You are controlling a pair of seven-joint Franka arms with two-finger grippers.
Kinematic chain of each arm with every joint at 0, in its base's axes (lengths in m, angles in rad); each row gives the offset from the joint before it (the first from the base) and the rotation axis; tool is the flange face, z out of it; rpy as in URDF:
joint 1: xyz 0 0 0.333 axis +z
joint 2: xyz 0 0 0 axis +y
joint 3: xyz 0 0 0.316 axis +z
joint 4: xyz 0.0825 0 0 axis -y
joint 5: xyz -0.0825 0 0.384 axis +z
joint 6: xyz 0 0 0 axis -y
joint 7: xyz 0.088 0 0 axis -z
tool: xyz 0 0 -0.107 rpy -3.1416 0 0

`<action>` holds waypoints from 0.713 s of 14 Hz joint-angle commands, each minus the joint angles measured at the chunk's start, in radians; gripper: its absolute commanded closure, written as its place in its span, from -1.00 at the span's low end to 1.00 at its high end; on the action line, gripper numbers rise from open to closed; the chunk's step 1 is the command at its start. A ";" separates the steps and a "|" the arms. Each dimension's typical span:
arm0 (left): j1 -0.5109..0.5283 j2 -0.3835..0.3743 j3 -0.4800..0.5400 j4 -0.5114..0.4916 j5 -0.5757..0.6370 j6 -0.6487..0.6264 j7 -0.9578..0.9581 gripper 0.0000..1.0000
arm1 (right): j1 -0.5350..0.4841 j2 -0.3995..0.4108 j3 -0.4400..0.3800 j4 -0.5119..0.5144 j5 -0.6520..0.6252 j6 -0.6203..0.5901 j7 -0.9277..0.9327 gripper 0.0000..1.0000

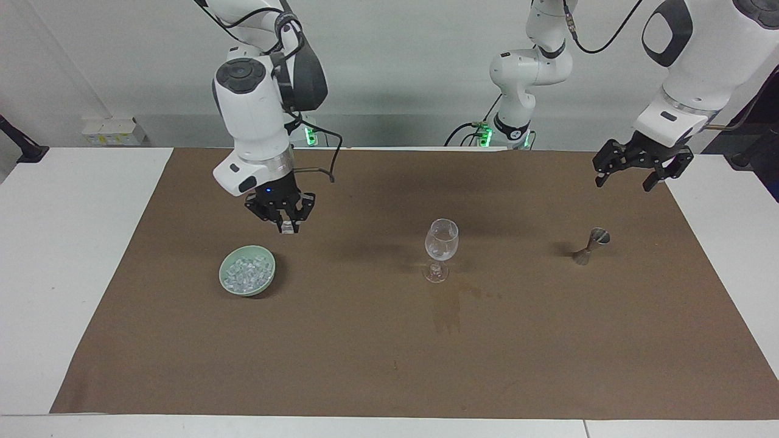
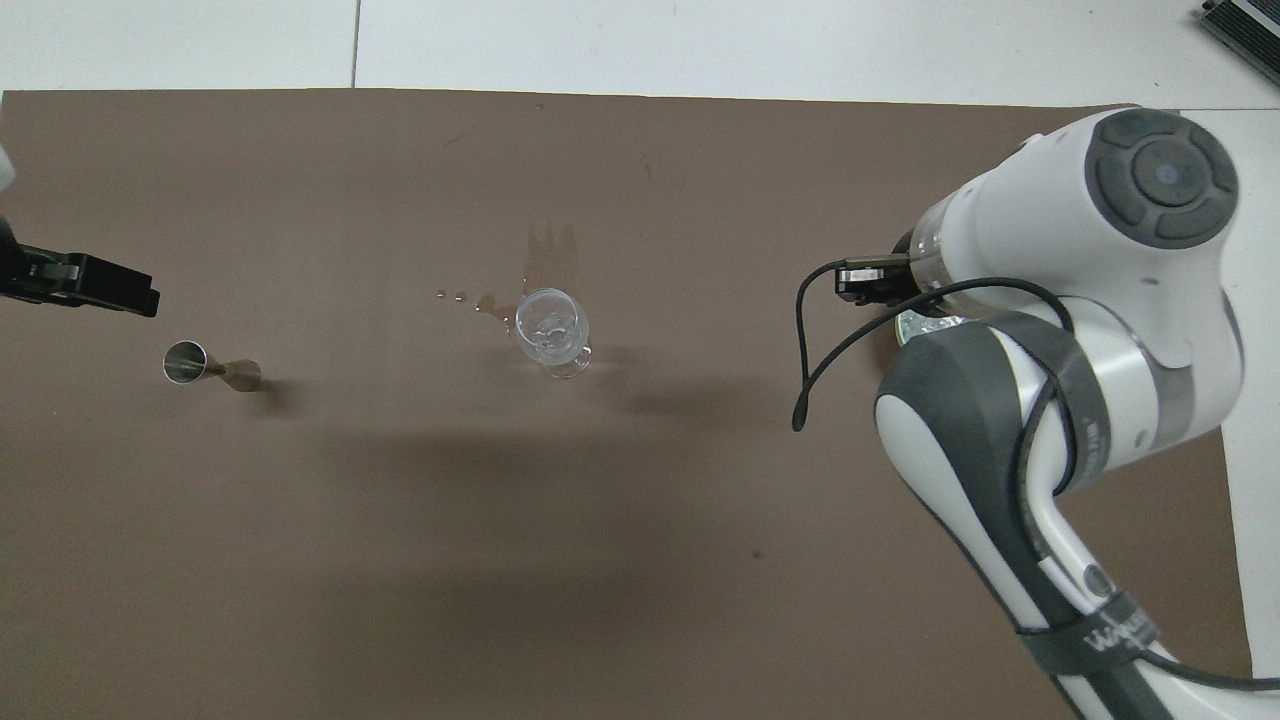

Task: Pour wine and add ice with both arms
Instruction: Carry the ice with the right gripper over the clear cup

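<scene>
1. The right claw is seen raised in the air over the brown mat, between the bowl and the wine glass, though closer to the bowl.
2. Its fingertips are drawn together on a single ice cube, which shows as a small pale block at the tips in the facing view.
3. In the overhead view the right claw is largely covered by the arm's own wrist, and only part of the bowl is visible beneath it.
4. The rest of the ice is heaped in the pale green bowl, which stands on the mat toward the right arm's end of the tabletop.
5. The wine glass is set upright near the middle of the mat, with a wet stain on the mat just beside its foot.
6. A metal jigger is placed toward the left arm's end, well apart from the glass.
7. The left claw is held spread wide and empty in the air, over the mat's edge near the jigger, where the left arm waits.
</scene>
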 commanded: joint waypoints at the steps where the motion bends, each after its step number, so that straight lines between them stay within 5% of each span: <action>1: -0.006 0.011 -0.004 0.024 -0.008 -0.024 -0.043 -1.00 | -0.016 0.025 0.101 0.027 0.035 0.006 0.146 1.00; 10: 0.009 0.003 -0.003 0.024 0.002 -0.045 -0.065 -1.00 | 0.001 0.140 0.284 0.219 0.024 0.092 0.485 1.00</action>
